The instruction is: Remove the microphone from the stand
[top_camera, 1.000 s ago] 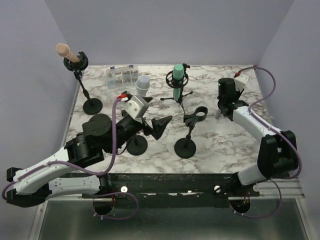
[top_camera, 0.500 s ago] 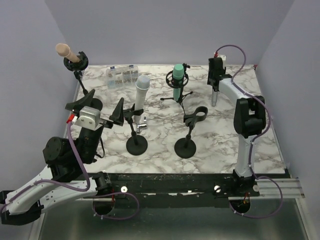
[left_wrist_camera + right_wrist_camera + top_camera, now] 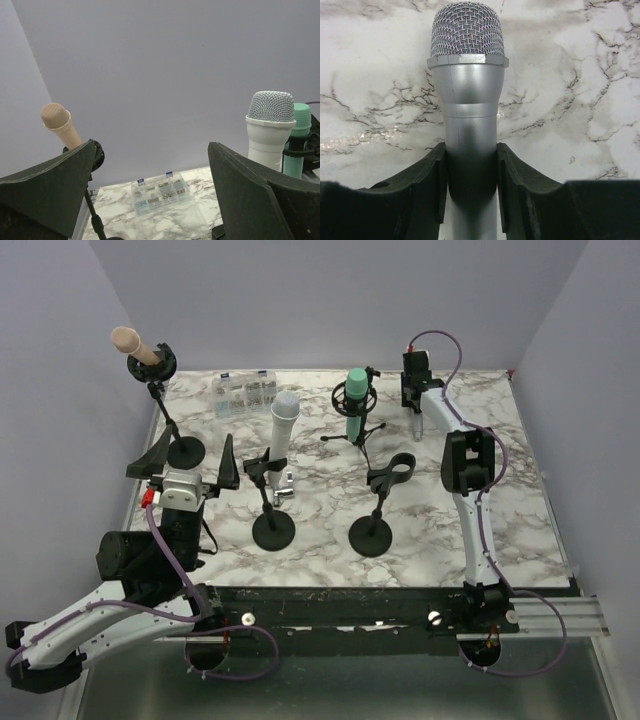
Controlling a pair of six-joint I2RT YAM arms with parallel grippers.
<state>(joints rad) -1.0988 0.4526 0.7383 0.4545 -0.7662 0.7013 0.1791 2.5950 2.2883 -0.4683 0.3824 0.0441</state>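
Note:
A white microphone (image 3: 283, 423) with a grey mesh head stands in the clip of a black round-base stand (image 3: 273, 530); it also shows at the right of the left wrist view (image 3: 270, 131). My left gripper (image 3: 190, 458) is open and empty, left of that stand and apart from it; its wide-spread fingers (image 3: 250, 200) frame the left wrist view. My right gripper (image 3: 413, 400) is at the far back of the table, shut on a silver microphone (image 3: 469, 85), which hangs below it in the top view (image 3: 415, 426). An empty stand (image 3: 388, 472) is at the centre.
A teal microphone (image 3: 356, 400) sits in a shock mount on a small tripod. A beige microphone (image 3: 130, 342) sits on a tall stand at the far left. A clear parts box (image 3: 245, 392) lies at the back. The table is marble (image 3: 500, 500), with grey walls round it.
My left arm drew back leftward from the white microphone's stand, its gripper still open. My right arm moved left and down at the far back with the silver microphone.

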